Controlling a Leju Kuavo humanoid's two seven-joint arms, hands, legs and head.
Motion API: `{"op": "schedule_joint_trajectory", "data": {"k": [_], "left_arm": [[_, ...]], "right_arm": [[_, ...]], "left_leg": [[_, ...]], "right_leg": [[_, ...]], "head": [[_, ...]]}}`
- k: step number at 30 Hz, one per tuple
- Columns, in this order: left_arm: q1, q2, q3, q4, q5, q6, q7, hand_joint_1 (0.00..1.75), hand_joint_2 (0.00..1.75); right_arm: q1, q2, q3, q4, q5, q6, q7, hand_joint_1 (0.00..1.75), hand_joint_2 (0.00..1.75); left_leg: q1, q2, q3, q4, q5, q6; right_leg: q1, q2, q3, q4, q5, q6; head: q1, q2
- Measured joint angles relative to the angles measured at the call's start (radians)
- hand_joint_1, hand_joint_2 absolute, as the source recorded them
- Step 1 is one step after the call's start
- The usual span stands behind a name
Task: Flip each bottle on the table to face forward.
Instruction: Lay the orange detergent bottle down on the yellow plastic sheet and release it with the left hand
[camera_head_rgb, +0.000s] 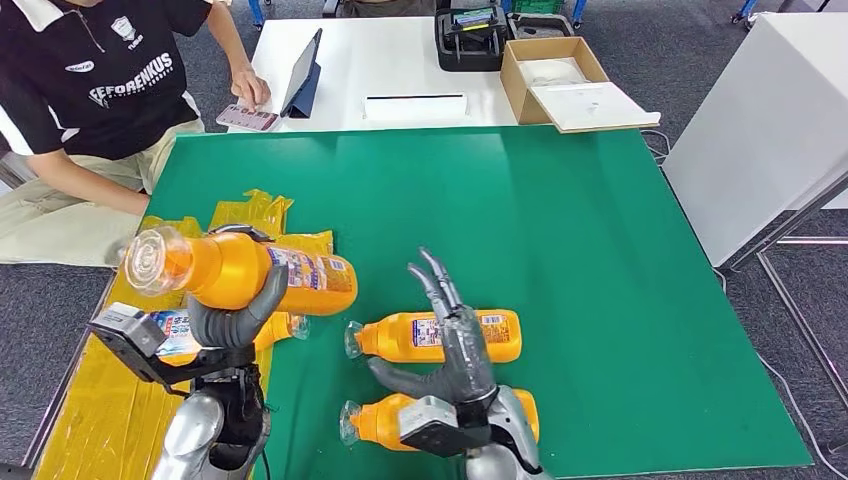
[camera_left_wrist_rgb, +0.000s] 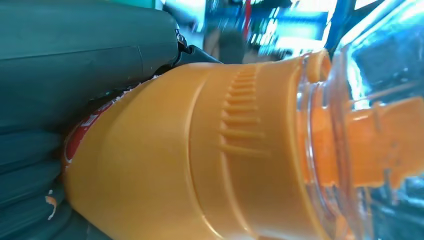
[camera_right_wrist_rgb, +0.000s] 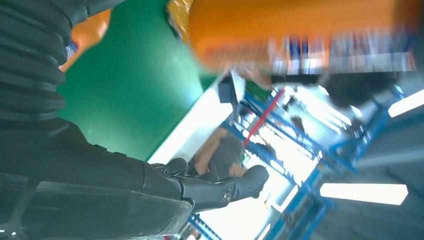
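Note:
My left hand (camera_head_rgb: 238, 318) grips an orange bottle (camera_head_rgb: 245, 272) with a clear cap and lifts it above the table's left edge; up close the bottle (camera_left_wrist_rgb: 200, 155) lies against my left hand (camera_left_wrist_rgb: 75, 65). Two more orange bottles lie on the green mat: one (camera_head_rgb: 440, 336) in the middle and one (camera_head_rgb: 385, 420) at the near edge, both caps pointing left. Another bottle (camera_head_rgb: 180, 335) lies on the yellow bags under the lifted one. My right hand (camera_head_rgb: 455, 345) hovers over the two lying bottles, fingers spread and holding nothing. The right wrist view shows my right hand (camera_right_wrist_rgb: 165, 180) and a blurred orange bottle (camera_right_wrist_rgb: 300, 35).
Yellow plastic bags (camera_head_rgb: 100, 410) cover the table's left strip. A person sits at the far left with a hand (camera_head_rgb: 248, 88) near a tablet (camera_head_rgb: 303, 78) on the white table behind. A cardboard box (camera_head_rgb: 560, 80) stands there too. The green mat (camera_head_rgb: 600, 260) stretches right.

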Motion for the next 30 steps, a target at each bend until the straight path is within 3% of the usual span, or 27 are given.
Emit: {"op": "schedule_joint_trajectory", "data": {"k": [5,7,10,12,14,15,20,23,26,28,30], "left_arm": [[0.0,0.003,0.008,-0.003,-0.031,0.033,-0.017,1.75,1.75],[0.001,0.007,0.018,-0.008,-0.084,0.086,-0.044,1.75,1.75],[0.036,0.045,0.046,-0.045,-0.369,0.342,-0.143,1.75,1.75],[0.076,0.076,0.064,-0.091,-0.756,0.473,-0.181,1.75,1.75],[0.089,0.083,0.083,-0.126,-1.05,0.49,-0.184,1.75,1.75],[0.09,0.083,0.094,-0.136,-1.111,0.49,-0.184,1.75,1.75],[0.094,0.085,0.11,-0.151,-1.165,0.49,-0.162,1.75,1.75],[0.117,0.114,0.114,-0.173,-1.376,0.49,-0.057,1.75,1.75],[0.182,0.176,0.133,-0.226,-1.635,0.492,0.057,1.75,1.75],[0.243,0.205,0.18,-0.262,-1.695,0.492,0.004,1.75,1.75],[0.3,0.203,0.264,-0.294,-1.703,0.493,-0.122,1.75,1.75]], "right_arm": [[0.014,-0.015,-0.009,-0.04,-0.019,-0.007,-0.007,0.0,1.75],[0.039,-0.034,-0.024,-0.092,-0.041,-0.017,-0.015,0.0,1.75],[0.186,-0.107,-0.134,-0.318,-0.094,-0.085,-0.049,0.0,1.75],[0.3,-0.162,-0.279,-0.475,-0.088,-0.155,-0.036,0.0,1.75],[0.358,-0.204,-0.384,-0.55,-0.086,-0.193,-0.018,0.0,1.75],[0.373,-0.217,-0.408,-0.566,-0.092,-0.196,-0.018,0.0,1.75],[0.392,-0.235,-0.44,-0.59,-0.105,-0.196,-0.018,0.0,1.75],[0.409,-0.241,-0.473,-0.601,-0.136,-0.196,-0.018,0.0,1.75],[0.421,-0.241,-0.521,-0.604,-0.152,-0.191,-0.027,0.0,1.75],[0.429,-0.235,-0.558,-0.604,-0.152,-0.181,-0.039,0.0,1.75],[0.441,-0.22,-0.596,-0.604,-0.146,-0.163,-0.053,0.0,1.75]], "left_leg": [[0.0,0.0,0.0,0.0,0.0,0.0],[0.0,0.0,0.0,0.0,0.0,0.0],[0.0,-0.001,-0.001,0.0,-0.002,-0.001],[-0.001,-0.001,-0.001,0.0,-0.002,-0.001],[-0.002,-0.001,-0.001,0.0,-0.002,0.0],[-0.002,0.0,-0.001,0.0,-0.001,0.0],[-0.002,0.0,-0.001,0.0,-0.001,0.0],[-0.001,0.0,-0.001,0.0,-0.001,0.0],[-0.001,0.003,-0.001,-0.001,-0.003,-0.002],[-0.001,0.003,-0.001,-0.001,-0.003,-0.002],[-0.001,0.003,-0.001,-0.001,-0.004,-0.002]], "right_leg": [[0.0,0.0,0.0,0.0,0.0,0.0],[0.0,0.0,0.0,0.0,0.0,0.0],[0.0,0.0,-0.001,0.0,-0.001,0.0],[0.0,0.0,-0.002,0.0,-0.001,0.0],[0.0,0.0,-0.002,0.0,0.0,0.0],[0.0,0.0,-0.002,0.0,0.0,0.0],[0.0,0.0,-0.002,0.0,0.0,0.0],[0.0,0.0,-0.002,0.0,0.0,0.0],[0.0,0.003,-0.002,0.0,0.0,0.0],[0.0,0.004,-0.003,0.0,-0.001,0.0],[0.0,0.004,-0.003,0.0,-0.002,0.0]], "head": [[0.0,0.0],[0.0,0.0],[0.0,0.0],[0.0,0.0],[0.0,0.0],[0.0,0.0],[0.0,0.0],[0.0,0.0],[0.0,0.0],[0.0,0.0],[0.0,0.0]]}}
